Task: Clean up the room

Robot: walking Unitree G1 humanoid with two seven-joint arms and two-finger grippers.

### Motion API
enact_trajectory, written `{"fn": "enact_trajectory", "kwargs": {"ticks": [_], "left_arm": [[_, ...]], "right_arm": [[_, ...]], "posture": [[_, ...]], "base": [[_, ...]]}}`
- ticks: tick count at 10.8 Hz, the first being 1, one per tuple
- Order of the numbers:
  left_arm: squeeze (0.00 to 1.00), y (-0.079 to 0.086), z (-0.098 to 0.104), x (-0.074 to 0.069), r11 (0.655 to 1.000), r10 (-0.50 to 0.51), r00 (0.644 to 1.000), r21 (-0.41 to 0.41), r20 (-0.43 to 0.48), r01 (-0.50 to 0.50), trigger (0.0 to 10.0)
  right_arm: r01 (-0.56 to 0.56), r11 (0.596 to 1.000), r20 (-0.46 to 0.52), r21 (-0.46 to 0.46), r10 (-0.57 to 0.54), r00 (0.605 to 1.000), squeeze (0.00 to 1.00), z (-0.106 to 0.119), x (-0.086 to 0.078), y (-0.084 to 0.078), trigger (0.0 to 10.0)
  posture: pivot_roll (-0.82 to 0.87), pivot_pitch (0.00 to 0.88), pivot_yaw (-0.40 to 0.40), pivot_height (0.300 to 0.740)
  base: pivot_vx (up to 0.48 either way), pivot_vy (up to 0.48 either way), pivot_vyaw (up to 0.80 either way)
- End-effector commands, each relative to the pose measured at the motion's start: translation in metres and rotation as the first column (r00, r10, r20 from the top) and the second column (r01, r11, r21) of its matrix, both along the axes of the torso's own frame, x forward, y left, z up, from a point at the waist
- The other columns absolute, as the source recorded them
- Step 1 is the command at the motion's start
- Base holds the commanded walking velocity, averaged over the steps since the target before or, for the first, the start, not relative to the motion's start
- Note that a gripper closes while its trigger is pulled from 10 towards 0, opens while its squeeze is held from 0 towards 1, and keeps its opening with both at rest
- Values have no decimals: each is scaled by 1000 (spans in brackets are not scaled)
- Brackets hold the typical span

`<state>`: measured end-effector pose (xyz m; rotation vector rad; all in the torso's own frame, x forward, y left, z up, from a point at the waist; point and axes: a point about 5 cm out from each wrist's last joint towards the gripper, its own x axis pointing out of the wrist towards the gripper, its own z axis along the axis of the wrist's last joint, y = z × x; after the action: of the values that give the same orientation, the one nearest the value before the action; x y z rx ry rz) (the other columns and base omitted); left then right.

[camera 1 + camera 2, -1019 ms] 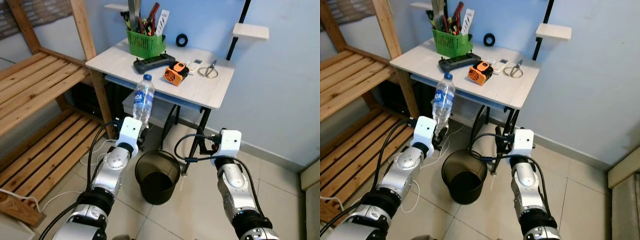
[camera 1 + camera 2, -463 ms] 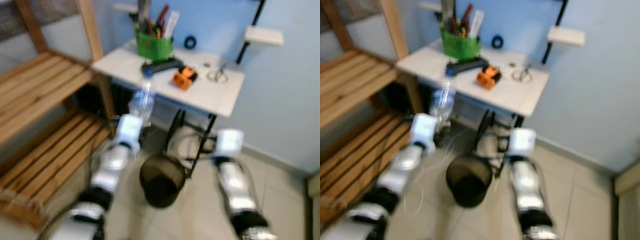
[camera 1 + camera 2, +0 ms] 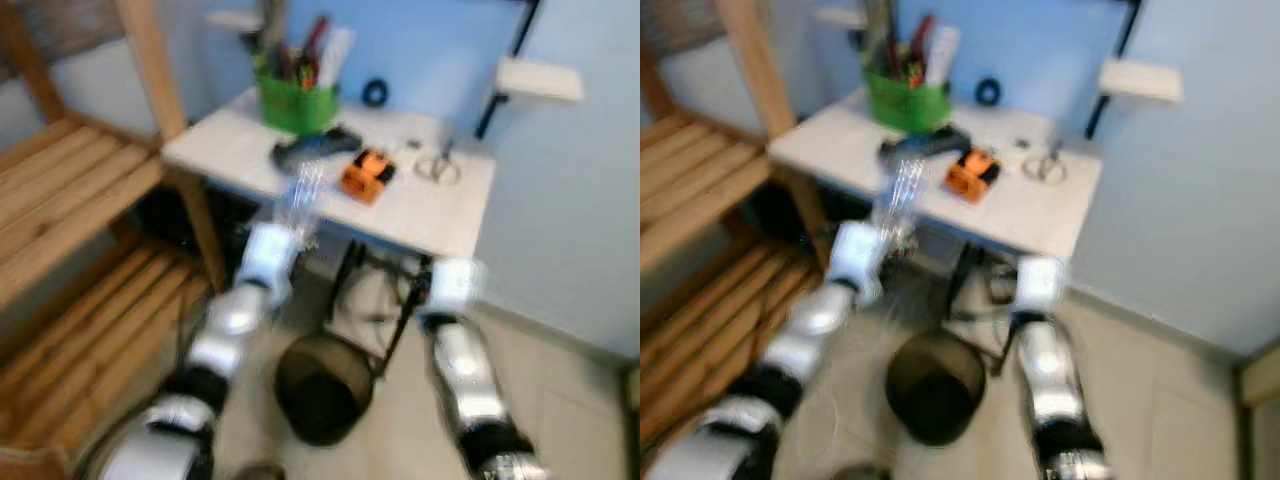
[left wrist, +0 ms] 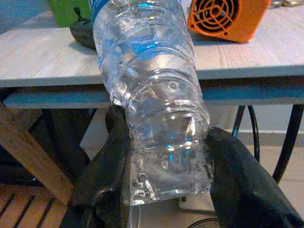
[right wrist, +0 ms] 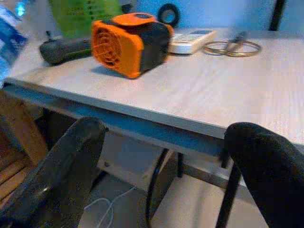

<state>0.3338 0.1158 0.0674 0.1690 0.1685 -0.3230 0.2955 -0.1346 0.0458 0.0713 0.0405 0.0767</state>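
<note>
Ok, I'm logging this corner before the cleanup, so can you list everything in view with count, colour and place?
Clear plastic water bottle: one, clear with a blue label, held in front of the table edge.
White-topped table: one, against the blue wall.
Green slotted basket: one, tools inside, at the table's back.
Orange and black fan-grilled device: one, mid-table.
Black handheld controller: one, by the basket.
White remote: one, behind the orange device.
Scissors: one pair, metal, beside the remote.
Black tape roll: one, at the wall.
Black waste bin: one, on the floor in front of the table.
Wooden slatted shelf: one, left.
Left hand: shut on the bottle.
Right hand: open, before the table edge.
</note>
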Motion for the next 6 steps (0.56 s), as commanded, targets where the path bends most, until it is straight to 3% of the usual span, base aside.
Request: {"fn": "enact_trajectory", "kwargs": {"ticks": [1, 6], "left_arm": [[0, -18, 6, 1, 998, -63, 998, -23, 19, 63, 10000], [0, -41, 2, 10, 992, -123, 989, -3, -83, 123, 10000]], "right_arm": [[33, 999, -2, -16, -33, 999, 0, 0, -1, -12, 10000], [38, 999, -5, -18, -38, 999, 0, -3, -7, -14, 10000]], "posture": [[4, 0, 8, 740], [1, 15, -6, 740]], "base": [[0, 0, 0], [0, 0, 0]]}}
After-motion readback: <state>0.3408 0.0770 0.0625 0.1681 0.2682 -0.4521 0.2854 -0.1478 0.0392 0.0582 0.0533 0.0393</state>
